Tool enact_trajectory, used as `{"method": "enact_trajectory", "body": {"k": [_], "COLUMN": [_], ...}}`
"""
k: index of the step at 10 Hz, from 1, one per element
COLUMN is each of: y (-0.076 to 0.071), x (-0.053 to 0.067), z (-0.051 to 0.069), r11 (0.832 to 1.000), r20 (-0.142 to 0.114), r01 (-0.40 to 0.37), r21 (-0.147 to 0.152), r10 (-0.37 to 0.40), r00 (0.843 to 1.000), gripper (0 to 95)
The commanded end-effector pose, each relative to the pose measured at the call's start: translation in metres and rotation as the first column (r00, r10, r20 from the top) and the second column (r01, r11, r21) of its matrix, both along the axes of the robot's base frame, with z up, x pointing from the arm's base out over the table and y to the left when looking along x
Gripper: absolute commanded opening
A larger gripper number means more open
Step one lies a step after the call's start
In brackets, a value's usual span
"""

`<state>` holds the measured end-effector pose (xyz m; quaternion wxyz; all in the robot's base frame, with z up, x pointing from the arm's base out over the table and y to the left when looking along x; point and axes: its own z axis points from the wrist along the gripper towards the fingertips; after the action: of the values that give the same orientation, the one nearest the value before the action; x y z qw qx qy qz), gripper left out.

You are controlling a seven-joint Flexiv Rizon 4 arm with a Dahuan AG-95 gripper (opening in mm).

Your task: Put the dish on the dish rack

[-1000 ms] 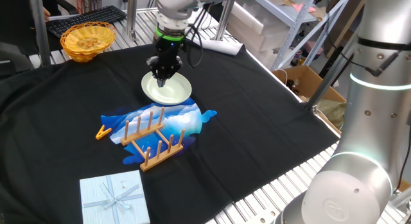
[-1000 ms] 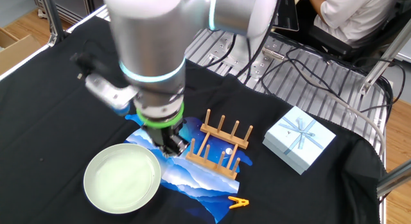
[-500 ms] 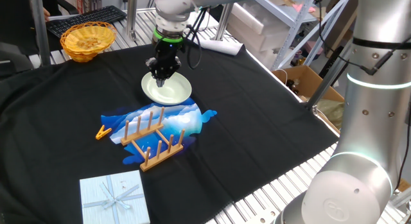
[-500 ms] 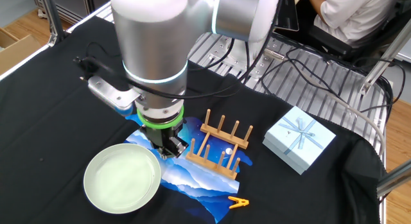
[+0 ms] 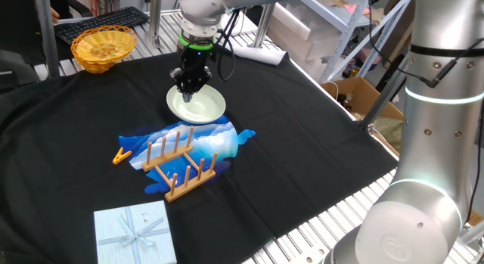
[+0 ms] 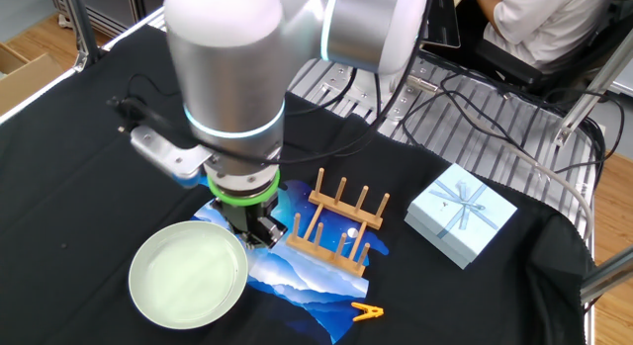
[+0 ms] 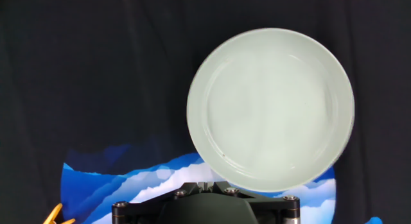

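Hand view puts the dish (image 7: 270, 109) ahead of your jaws and off to one side, lying flat on the black cloth (image 7: 96, 70), its near rim just past the hand's body. The fingertips show in the fixed views, and the jaws are together; nothing appears held. The gripper (image 5: 188, 90) hangs over the dish's rim, probably lining up for an edge grasp, since a flat plate offers no other purchase.

The dish rack (image 5: 179, 165) stands behind the jaws on a blue printed mat (image 5: 219, 141), pegs up, ready to take the dish on edge.

You have one dish, one rack, one orange clothespin (image 5: 120, 155), one wicker basket (image 5: 103, 47) and one gift box (image 5: 135, 232).
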<state>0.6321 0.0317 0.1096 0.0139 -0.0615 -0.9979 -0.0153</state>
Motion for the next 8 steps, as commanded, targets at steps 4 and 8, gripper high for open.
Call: {"method": "enact_trajectory", "body": {"k": [4,8], "y": [-0.0002,-0.0002], "x": [0.0027,0.0027], "z": [-0.0007,-0.0007], "r11": [1.000,1.000], "r20": [0.003,-0.019], "r01": [0.010,-0.016], "r21": [-0.006,-0.017], "r10": [-0.010,0.016], "r00": [1.000,1.000], "gripper": [19.0,19.0]}}
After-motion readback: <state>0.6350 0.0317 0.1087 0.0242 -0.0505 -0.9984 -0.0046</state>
